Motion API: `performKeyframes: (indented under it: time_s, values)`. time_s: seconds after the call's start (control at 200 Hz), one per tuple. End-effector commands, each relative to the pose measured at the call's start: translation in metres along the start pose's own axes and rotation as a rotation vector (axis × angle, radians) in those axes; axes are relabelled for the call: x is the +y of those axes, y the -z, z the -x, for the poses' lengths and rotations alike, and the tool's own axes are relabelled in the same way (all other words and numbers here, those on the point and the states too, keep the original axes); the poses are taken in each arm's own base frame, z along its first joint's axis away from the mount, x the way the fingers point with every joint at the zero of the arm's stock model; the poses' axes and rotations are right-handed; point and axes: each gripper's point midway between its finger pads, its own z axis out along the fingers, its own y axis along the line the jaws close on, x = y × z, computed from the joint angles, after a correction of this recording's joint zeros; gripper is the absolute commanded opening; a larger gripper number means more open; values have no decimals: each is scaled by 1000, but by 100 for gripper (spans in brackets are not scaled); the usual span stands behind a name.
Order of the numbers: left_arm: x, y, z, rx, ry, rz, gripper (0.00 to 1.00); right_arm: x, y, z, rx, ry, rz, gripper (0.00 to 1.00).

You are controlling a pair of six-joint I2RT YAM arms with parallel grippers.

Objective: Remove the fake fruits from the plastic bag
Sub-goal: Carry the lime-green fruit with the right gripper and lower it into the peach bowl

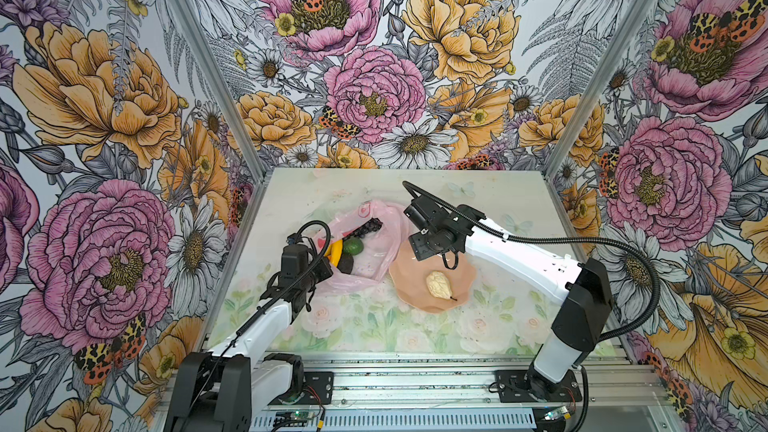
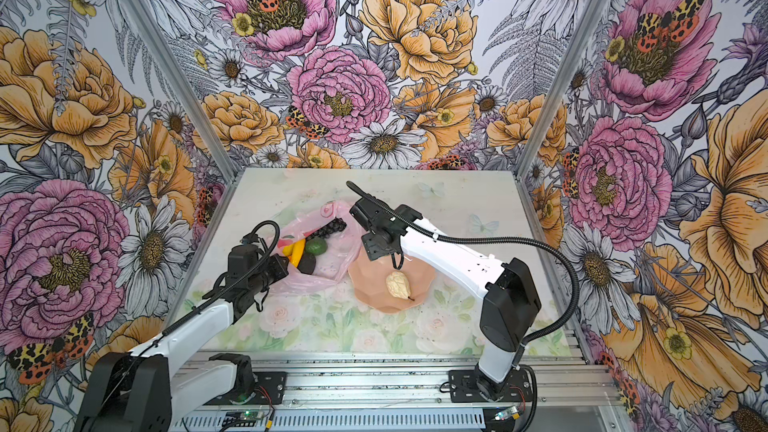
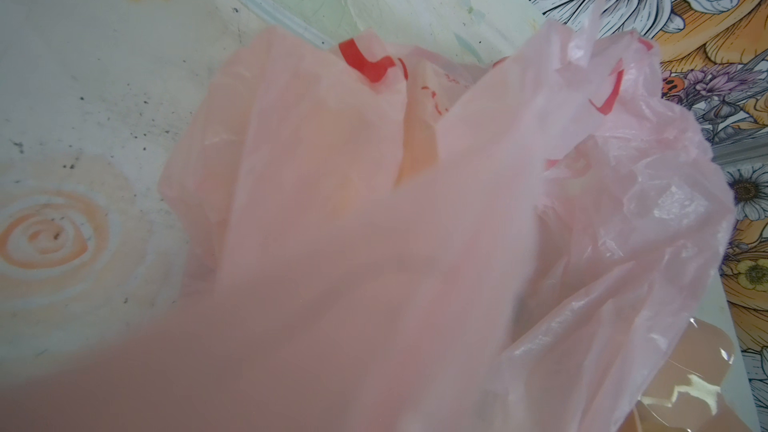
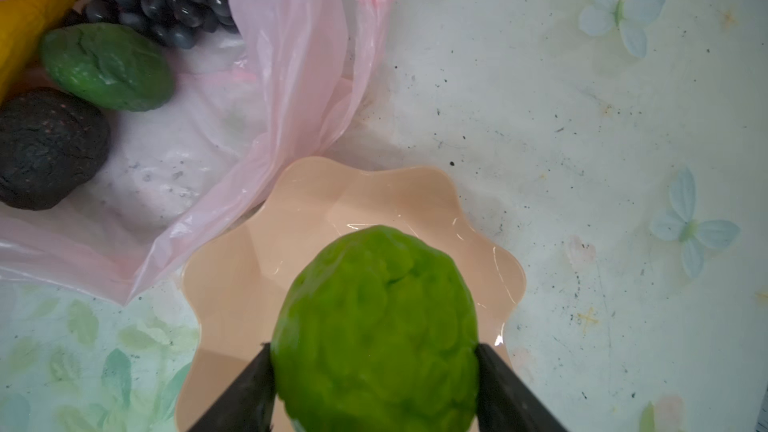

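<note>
My left hand sits at the near-left rim of the plastic bag; the pink film lies right over its camera and hides my fingers, so I cannot tell whether it is clenched, though it probably pinches the rim to keep the mouth open. The bag is thin and floppy and, I judge, will sag shut unless its edge is held up. Inside it, just past that hand, lie the banana, the dark avocado-like piece, a dark green fruit and, farthest back, the grape bunch, all touching or nearly so. These look light, hard and glossy, so likely slippery; I would take each across its widest middle, and the grapes across the bunch's body. Right of the bag, with the film overlapping its edge, stands the dish on the counter; a cream piece rests in it. My right hand hangs over the dish, grasping a light green fruit by its two sides, clear of the bag.
</note>
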Motion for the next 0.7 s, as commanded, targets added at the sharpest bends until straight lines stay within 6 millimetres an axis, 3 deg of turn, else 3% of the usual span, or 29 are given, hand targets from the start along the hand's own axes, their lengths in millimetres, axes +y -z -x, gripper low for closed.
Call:
performKeyframes:
  time_s: [0.0, 0.12, 0.691]
  values:
    - [-5, 2, 7, -30, -34, -6, 17, -18, -2, 3, -37, -69, -22, 72]
    - [-6, 2, 7, -29, -37, -6, 17, -22, -14, -4, -11, -80, -28, 71]
    - [-6, 1, 7, -30, -39, -5, 17, 5, -59, -44, 132, -47, -5, 70]
